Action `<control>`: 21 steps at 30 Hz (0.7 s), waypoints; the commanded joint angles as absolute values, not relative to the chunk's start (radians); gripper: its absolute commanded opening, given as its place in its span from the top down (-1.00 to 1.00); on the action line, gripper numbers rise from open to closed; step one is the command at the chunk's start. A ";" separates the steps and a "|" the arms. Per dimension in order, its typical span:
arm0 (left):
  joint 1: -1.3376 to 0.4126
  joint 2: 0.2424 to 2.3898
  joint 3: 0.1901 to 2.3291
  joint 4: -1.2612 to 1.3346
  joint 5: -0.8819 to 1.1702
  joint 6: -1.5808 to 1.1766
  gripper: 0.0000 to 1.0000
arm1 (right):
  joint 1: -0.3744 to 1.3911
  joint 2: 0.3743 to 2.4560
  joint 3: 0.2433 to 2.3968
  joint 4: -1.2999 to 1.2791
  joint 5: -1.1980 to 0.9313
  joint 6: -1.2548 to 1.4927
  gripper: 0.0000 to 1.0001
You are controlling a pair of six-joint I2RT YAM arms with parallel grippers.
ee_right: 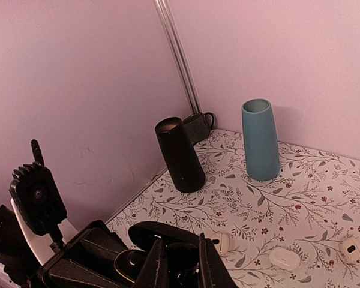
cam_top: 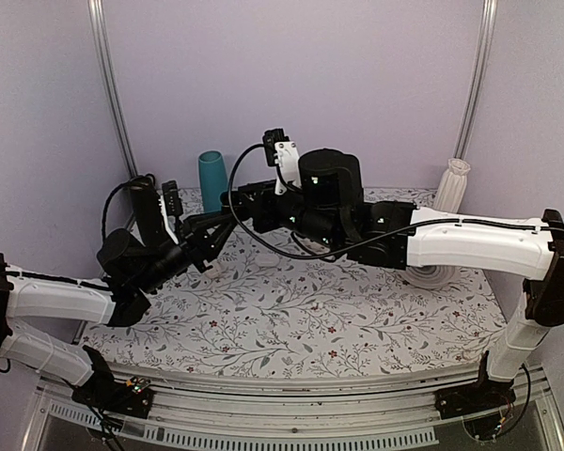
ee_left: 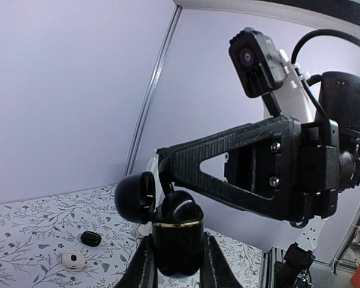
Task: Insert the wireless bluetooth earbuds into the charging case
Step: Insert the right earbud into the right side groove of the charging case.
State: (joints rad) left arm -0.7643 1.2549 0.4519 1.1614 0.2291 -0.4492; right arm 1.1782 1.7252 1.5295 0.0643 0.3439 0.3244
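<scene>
Floral-cloth table, lilac walls. Left gripper clamped on black case, held upright above the table, back left; lid swung open to the left. Glossy black rounded piece sits in case mouth, possibly an earbud. Right gripper tips at the case opening, jaws near-closed; cannot tell if anything is pinched. On the cloth: black oval lump, white cases, all closed. Teal tube and black tube upright, contents unseen.
</scene>
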 commanded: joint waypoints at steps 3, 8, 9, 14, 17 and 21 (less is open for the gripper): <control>-0.773 1.232 0.486 1.201 0.182 -0.418 1.00 | 1.197 1.754 1.533 0.027 0.339 0.309 0.87; -0.779 1.243 0.486 1.207 0.158 -0.402 1.00 | 1.200 1.763 1.546 0.016 0.336 0.307 0.84; -0.780 1.246 0.486 1.210 0.154 -0.400 1.00 | 1.200 1.765 1.548 0.016 0.337 0.307 0.84; -0.780 1.250 0.488 1.228 0.144 -0.391 1.00 | 1.200 1.774 1.561 0.003 0.340 0.308 0.83; -0.780 1.249 0.488 1.229 0.138 -0.384 1.00 | 1.200 1.775 1.562 0.000 0.342 0.313 0.83; -0.780 1.249 0.486 1.229 0.137 -0.377 1.00 | 1.200 1.778 1.566 -0.003 0.338 0.316 0.81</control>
